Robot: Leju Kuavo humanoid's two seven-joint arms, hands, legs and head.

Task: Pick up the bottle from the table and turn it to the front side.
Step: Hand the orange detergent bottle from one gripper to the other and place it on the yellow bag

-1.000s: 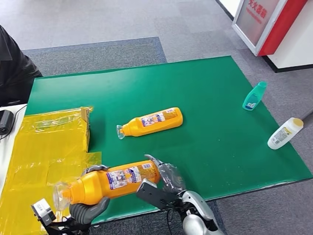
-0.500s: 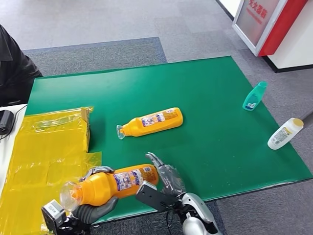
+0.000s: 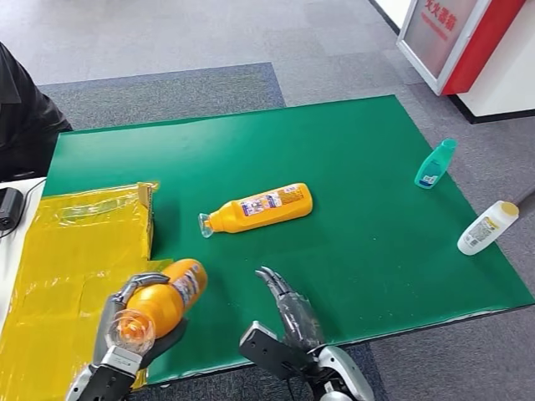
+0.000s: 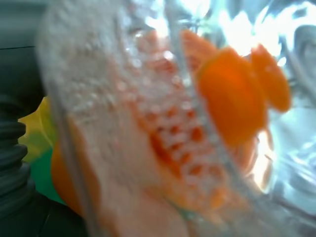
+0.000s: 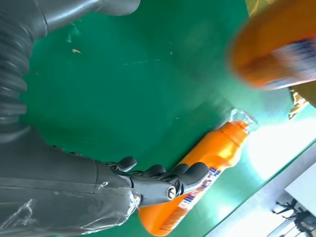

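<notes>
The left hand [image 3: 129, 322] has its fingers curled round an orange bottle [image 3: 165, 302], raised above the near edge of the green table [image 3: 379, 209] beside the yellow plastic sheet [image 3: 69, 259], its clear cap turned toward the camera; most of its label is foreshortened and unreadable. The left wrist view is a close blur of that clear cap and orange neck [image 4: 231, 94], so the grip itself is hidden there. The right hand [image 3: 287, 313] holds nothing, its fingers extended and apart, well clear of the held bottle. Its wrist view catches a second orange bottle [image 5: 209, 163] lying flat on the mat beyond the fingers [image 5: 164, 177], and the held bottle's blurred base.
</notes>
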